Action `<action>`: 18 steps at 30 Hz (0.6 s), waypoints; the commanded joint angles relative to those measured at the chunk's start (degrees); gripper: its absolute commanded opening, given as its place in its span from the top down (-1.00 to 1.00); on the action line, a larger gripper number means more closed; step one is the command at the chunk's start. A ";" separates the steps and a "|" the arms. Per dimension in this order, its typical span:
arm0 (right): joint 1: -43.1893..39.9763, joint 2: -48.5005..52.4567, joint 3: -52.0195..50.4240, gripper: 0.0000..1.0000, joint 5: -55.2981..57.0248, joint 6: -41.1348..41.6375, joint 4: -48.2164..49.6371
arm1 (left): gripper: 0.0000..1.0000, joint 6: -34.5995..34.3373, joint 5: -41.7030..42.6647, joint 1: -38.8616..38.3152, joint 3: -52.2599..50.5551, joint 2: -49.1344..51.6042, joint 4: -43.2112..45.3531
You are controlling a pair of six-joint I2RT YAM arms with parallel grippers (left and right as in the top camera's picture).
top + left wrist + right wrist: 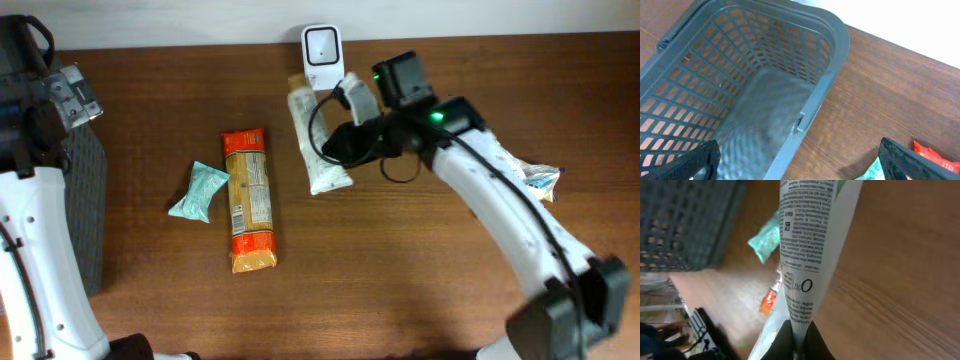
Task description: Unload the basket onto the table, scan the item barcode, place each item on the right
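The item, a long white package with green trim [318, 150], is held above the table just in front of the white barcode scanner [321, 45] at the back edge. My right gripper [343, 143] is shut on the package's right edge. In the right wrist view the printed back of the white package [807, 250] runs up from the shut gripper [799, 342], pinched between the dark fingers [782, 340]. My left gripper [800, 167] stands open over the rim of a grey basket [765, 75], holding nothing.
An orange snack package [247, 200] and a teal packet [200, 192] lie left of centre. The grey basket [85, 190] stands at the left edge. Another crinkled packet [535, 180] lies behind the right arm.
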 commanded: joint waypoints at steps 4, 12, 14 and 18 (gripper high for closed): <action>-1.92 -6.43 0.87 0.92 -4.04 -6.78 -2.43 | -0.98 0.52 -0.79 0.04 -0.07 -0.35 0.09; -0.61 -0.94 -1.29 0.92 3.61 -6.14 -3.06 | -0.98 0.52 -0.79 0.04 -0.07 -0.35 0.09; -0.09 5.86 -3.78 0.92 3.65 -6.16 -2.21 | -0.98 0.52 -0.79 0.04 -0.04 -0.35 0.09; 1.40 14.45 -3.67 0.40 12.74 -9.33 -4.76 | -0.98 0.52 -0.79 0.04 -0.07 -0.35 0.09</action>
